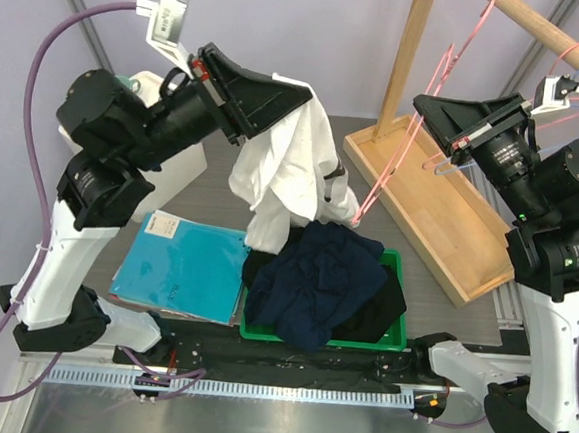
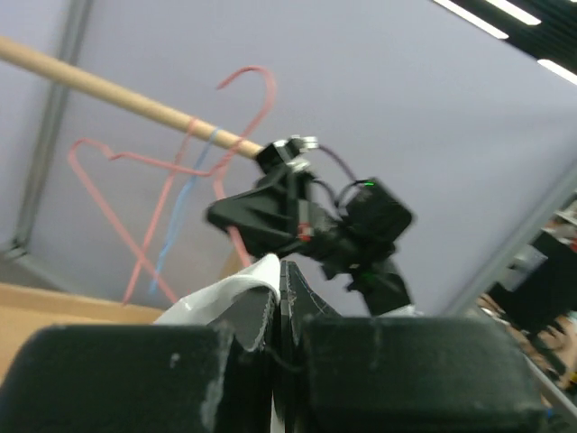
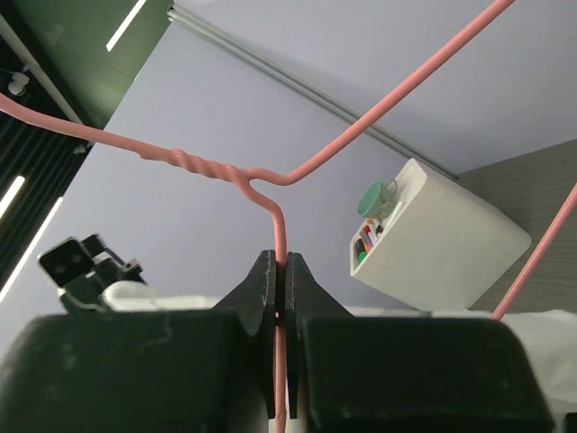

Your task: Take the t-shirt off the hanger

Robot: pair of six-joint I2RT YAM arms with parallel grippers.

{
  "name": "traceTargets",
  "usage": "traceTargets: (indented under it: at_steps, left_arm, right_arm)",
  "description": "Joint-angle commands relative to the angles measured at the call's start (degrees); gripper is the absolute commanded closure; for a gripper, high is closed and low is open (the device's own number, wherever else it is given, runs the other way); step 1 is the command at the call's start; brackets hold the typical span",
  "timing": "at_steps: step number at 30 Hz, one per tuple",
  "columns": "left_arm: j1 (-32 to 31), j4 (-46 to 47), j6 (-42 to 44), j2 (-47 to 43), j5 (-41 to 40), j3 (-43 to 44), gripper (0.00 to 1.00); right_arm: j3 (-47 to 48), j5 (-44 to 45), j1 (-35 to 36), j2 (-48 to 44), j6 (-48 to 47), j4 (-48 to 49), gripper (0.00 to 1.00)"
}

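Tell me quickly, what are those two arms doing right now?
Left gripper shut on white t-shirt. Right gripper shut on pink hanger. T-shirt hangs over dark clothes in green bin. Clear of hanger: cannot tell.

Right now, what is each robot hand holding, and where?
Left end effector pinches the white t-shirt by a cloth edge; right end effector pinches the pink hanger on the wire just below its twisted neck.

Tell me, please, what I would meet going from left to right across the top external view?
Blue folder → white t-shirt → wooden stand base → right arm. The green bin and the pink hanger overlap these, so I left them out.
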Motion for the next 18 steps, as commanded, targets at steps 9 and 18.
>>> traceTargets:
  at_steps: [9,18]
  left_arm:
    - [-1.2,20.2,-23.3,7.7,20.5,11.7,1.0]
    - [-3.3,27.7,-30.4,10.0,21.2,17.5,1.0]
  right_arm:
    - [-2.3,3.3,0.2,-1.2,-1.9,1.9,0.99]
    - [-2.9,3.7,0.1,-1.5,-2.3,1.7,0.99]
